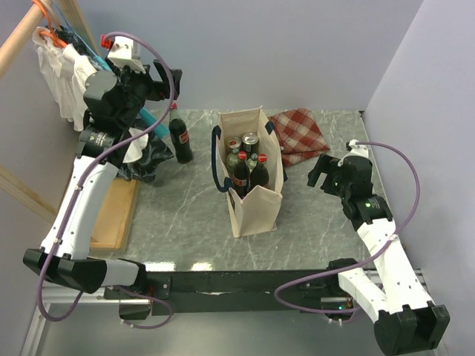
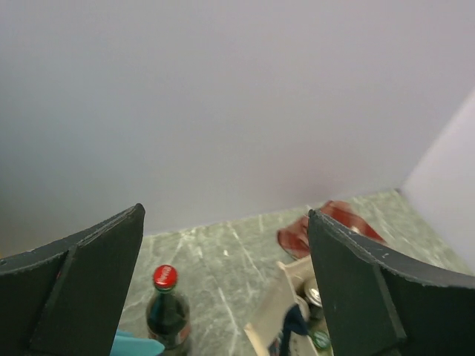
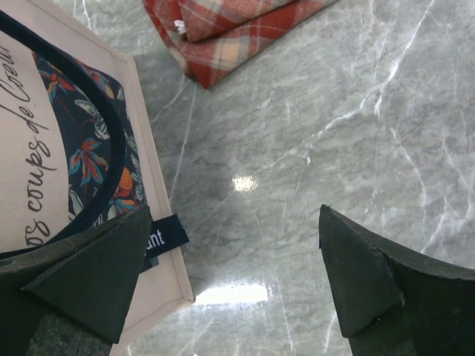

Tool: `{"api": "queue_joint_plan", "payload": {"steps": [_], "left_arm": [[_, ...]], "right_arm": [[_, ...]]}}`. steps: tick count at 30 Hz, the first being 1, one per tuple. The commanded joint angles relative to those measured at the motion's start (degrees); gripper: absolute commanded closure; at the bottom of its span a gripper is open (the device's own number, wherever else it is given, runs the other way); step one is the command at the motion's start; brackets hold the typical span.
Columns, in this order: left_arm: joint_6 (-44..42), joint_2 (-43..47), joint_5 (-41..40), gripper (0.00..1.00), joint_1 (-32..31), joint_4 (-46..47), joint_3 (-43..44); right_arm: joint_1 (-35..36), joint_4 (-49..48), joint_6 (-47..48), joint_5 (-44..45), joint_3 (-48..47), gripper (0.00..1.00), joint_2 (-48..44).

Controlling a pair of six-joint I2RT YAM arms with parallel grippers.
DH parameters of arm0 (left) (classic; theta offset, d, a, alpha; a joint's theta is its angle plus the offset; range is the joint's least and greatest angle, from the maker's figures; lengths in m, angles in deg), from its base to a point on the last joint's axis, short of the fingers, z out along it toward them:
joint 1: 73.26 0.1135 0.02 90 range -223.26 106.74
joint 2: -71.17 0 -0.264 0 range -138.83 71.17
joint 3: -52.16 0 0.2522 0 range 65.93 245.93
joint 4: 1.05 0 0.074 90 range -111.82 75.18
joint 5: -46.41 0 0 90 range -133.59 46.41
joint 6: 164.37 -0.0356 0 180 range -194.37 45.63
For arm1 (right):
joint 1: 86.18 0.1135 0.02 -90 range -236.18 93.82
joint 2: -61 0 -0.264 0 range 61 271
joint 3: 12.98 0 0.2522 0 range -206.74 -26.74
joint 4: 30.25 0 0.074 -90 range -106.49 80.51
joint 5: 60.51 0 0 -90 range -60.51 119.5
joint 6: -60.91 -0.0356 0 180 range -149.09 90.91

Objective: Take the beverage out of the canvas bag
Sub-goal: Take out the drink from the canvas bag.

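Observation:
The cream canvas bag (image 1: 256,204) stands upright and open mid-table, with navy handles. Inside are several beverages (image 1: 245,159): dark bottles with red caps and a can. Another dark bottle with a red cap (image 1: 180,137) stands on the table left of the bag; it also shows in the left wrist view (image 2: 167,315). My left gripper (image 1: 167,80) is open and empty, raised above and behind that bottle. My right gripper (image 1: 319,170) is open and empty, low beside the bag's right side. The right wrist view shows the bag's printed side (image 3: 44,148) at its left finger (image 3: 82,274).
A folded red checked cloth (image 1: 300,133) lies behind and to the right of the bag. A dark patterned cloth (image 1: 148,156) and a wooden board (image 1: 115,215) sit at the left. White clothes hang on a rack (image 1: 59,70) at the far left. Walls close the back and right.

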Motion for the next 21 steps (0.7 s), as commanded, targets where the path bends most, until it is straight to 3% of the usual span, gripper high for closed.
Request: {"api": "queue_joint_plan", "payload": {"steps": [1, 6, 11, 21], "left_arm": [[1.23, 1.58, 9.11, 0.04, -0.16, -8.69, 4.2], [2.46, 5.8, 17.45, 0.04, -0.16, -5.53, -0.37], [5.09, 5.46, 26.25, 0.04, -0.16, -8.25, 1.03], [9.22, 7.92, 21.53, 0.04, -0.16, -9.3, -0.39]], "right_arm": [[-0.13, 0.83, -0.44, 0.59, -3.24, 0.0, -0.72], [-0.04, 2.07, -0.53, 0.42, -3.77, 0.0, -2.56], [-0.04, 3.12, -0.53, 1.82, -4.03, 0.0, -2.83], [-0.04, 4.53, -3.34, 3.67, -6.05, 0.0, -0.63]]}}
